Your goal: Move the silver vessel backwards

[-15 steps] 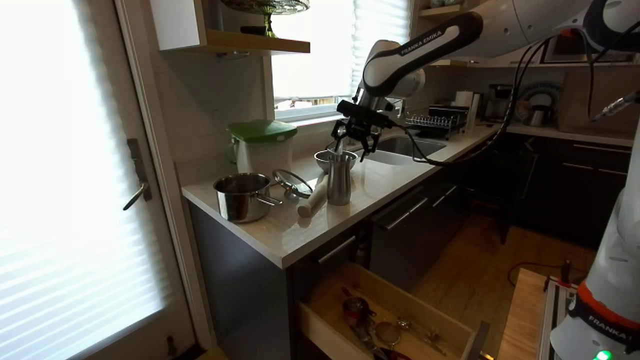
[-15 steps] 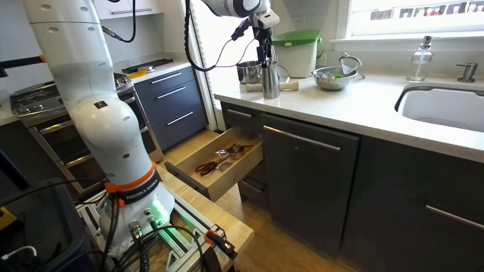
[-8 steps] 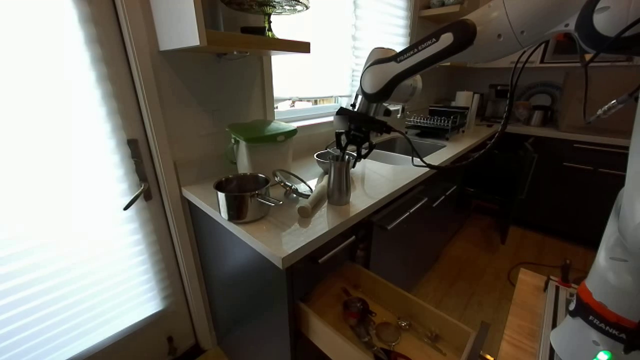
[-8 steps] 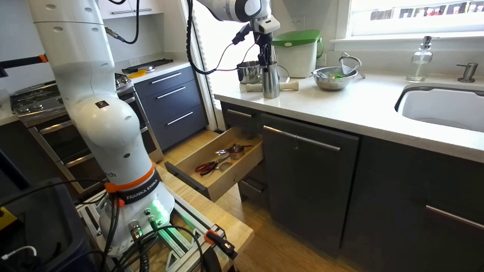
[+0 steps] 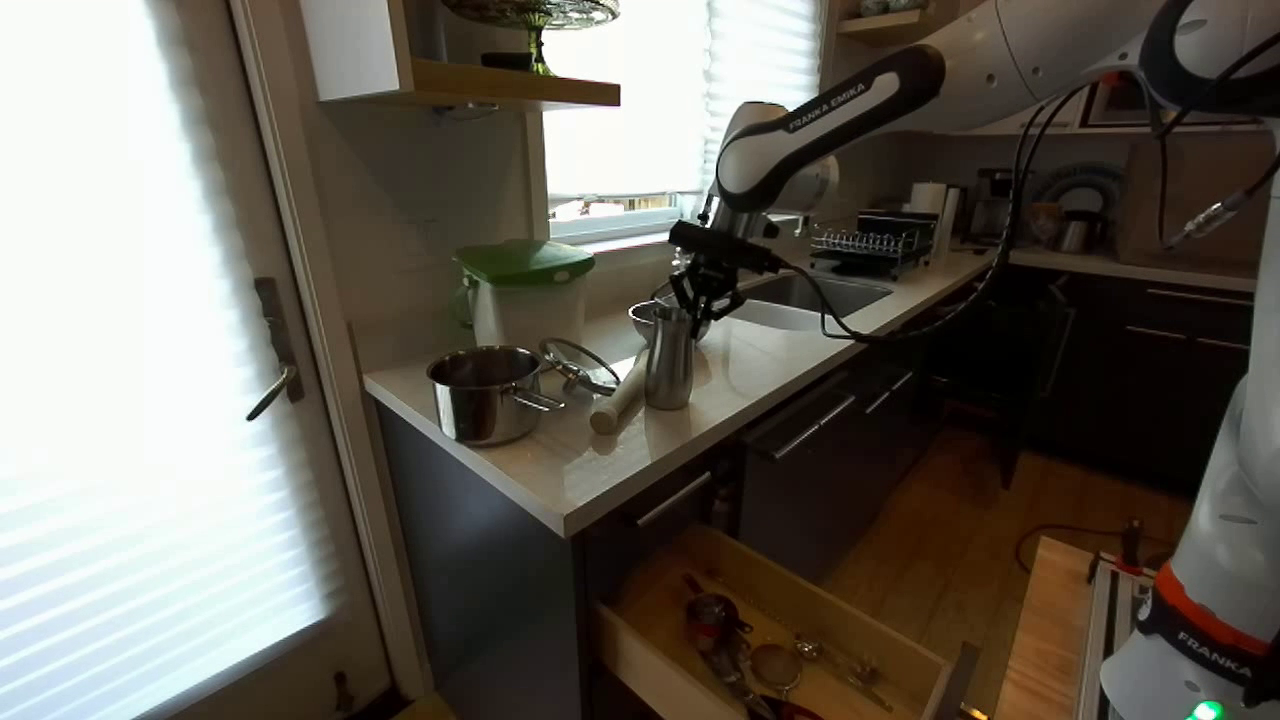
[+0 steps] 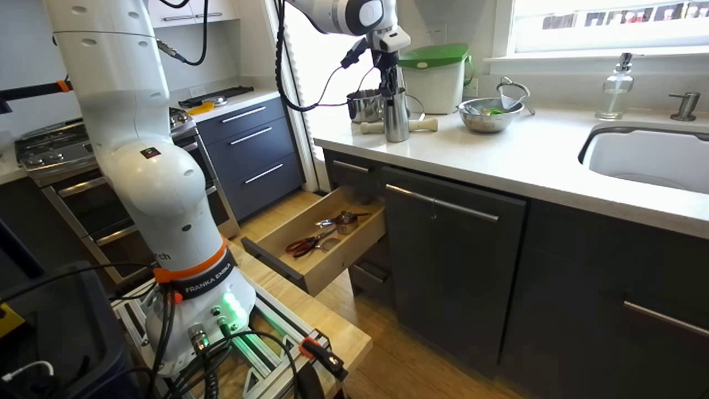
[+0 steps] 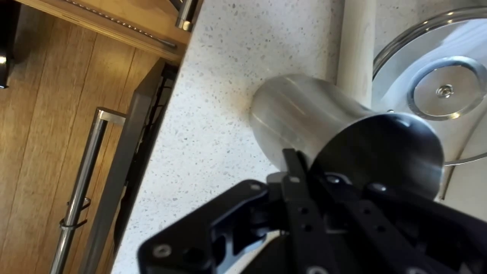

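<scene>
Front-edge shift: Since the earlier frame, the silver vessel (image 5: pixel 668 365) is moving slightly back from the front edge of the tabletop (image 7: pixel 213 121); the pale rod (image 7: pixel 355 49) and the lid (image 7: pixel 433 89) are shifting with it, and the end effector (image 5: pixel 696 325) is sitting lower.
Silver vessel: Standing near the front edge, by the corner above the open drawer (image 6: pixel 348 256).
End effector: Its fingers (image 7: pixel 298 198) are standing almost together across the rim, apparently pinching the wall; grip depth is not showing.
Rim grip: A shallow pinch on smooth metal is risking slip or twisting.
Pale rod: Lying directly behind the vessel, it is probably obstructing the base; driving from the rim is risking a tip-over.
Lid: A rolling rod is risking knocking it toward the back edge.
Arm marking: The robot arm (image 5: pixel 830 130) is reading "FRANKA EMIKA".
Base marking: The robot base (image 6: pixel 194 310) is reading "FRANKA EMIKA"; the fragment "rch" is showing above the orange band (image 6: pixel 194 270).
</scene>
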Available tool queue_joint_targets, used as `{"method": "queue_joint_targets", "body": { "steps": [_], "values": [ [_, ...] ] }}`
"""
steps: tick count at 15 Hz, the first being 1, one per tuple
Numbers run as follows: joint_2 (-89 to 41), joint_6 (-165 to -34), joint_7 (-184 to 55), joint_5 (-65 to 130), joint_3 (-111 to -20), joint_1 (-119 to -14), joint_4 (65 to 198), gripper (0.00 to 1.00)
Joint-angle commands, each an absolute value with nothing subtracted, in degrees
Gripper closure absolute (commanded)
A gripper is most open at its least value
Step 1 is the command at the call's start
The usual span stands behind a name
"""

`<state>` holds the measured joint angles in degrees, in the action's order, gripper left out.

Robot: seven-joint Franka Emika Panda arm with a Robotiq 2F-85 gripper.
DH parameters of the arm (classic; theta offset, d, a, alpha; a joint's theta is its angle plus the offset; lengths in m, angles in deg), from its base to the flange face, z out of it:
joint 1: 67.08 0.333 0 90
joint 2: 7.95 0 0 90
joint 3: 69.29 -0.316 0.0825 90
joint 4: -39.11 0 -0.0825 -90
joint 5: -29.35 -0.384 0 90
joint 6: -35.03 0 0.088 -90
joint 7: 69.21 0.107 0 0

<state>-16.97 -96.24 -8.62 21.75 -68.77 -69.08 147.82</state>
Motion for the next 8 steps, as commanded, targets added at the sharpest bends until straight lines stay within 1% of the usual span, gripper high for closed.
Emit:
{"method": "queue_joint_targets", "body": {
  "steps": [1,4,8],
  "values": [
    [-15.9,-94.65,-9.51,21.08,-67.57,-68.78,147.49,0.99],
    [-13.69,-93.24,-9.26,21.4,-66.26,-69.63,147.98,0.99],
    [-10.72,-95.73,-10.09,16.73,-64.3,-71.61,147.76,0.99]
  ]
}}
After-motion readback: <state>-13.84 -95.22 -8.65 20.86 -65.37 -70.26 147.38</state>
